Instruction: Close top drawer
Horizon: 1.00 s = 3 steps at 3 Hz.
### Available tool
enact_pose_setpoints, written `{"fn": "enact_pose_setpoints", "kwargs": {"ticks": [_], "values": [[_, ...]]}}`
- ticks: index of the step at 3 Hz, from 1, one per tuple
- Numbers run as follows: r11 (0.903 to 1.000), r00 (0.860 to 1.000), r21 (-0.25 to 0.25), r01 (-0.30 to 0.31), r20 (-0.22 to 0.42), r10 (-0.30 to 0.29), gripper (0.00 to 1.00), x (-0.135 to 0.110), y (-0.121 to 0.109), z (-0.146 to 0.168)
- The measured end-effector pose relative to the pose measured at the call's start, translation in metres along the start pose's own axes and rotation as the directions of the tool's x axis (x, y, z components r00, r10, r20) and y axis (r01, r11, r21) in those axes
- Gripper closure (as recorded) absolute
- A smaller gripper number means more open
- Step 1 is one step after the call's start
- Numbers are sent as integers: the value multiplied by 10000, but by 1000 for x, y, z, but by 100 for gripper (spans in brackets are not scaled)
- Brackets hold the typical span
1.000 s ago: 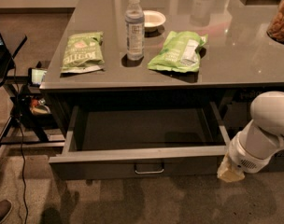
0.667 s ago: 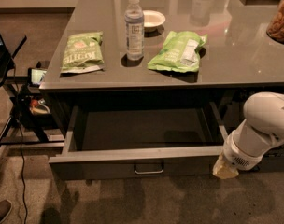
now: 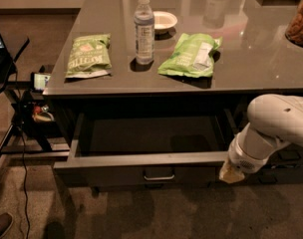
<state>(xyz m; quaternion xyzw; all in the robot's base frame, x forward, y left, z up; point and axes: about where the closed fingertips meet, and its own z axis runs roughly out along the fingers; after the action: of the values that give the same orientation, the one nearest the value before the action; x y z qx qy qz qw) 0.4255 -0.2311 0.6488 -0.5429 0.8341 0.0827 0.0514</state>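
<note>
- The top drawer (image 3: 116,171) stands pulled well out from under the table (image 3: 256,63). Its dark inside is open to view and nothing can be made out in it.
- Its flat front panel faces the camera, with the small metal bar handle (image 3: 159,174) at the middle.
- The gripper (image 3: 232,174) is low at the right end of that front panel, on the end of the white arm (image 3: 271,128) that reaches in from the right. It is touching the panel.
- Whether the gripper is wide or narrow I cannot tell; only its pale tip shows, and it holds nothing that I can see.
- The step in hand, as I judge it, is pushing the drawer shut.
- The next move calls for keeping up a steady push straight toward the table. Because the contact sits far off-centre, the drawer may skew on its runners, so a point nearer the handle would serve better.
- The water bottle (image 3: 144,29) and two green bags (image 3: 89,55) on the table lie clear of the push.
</note>
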Motion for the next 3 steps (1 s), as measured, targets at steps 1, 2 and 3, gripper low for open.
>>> {"fn": "enact_pose_setpoints", "kwargs": {"ticks": [1,2,3], "values": [[9997,9997,107,228,-28,-228,100,-12,-13,6],[9997,9997,106,232,-29,-232,81,-13,-13,6],[9997,9997,106,232,-29,-232,58,-13,-13,6]]}}
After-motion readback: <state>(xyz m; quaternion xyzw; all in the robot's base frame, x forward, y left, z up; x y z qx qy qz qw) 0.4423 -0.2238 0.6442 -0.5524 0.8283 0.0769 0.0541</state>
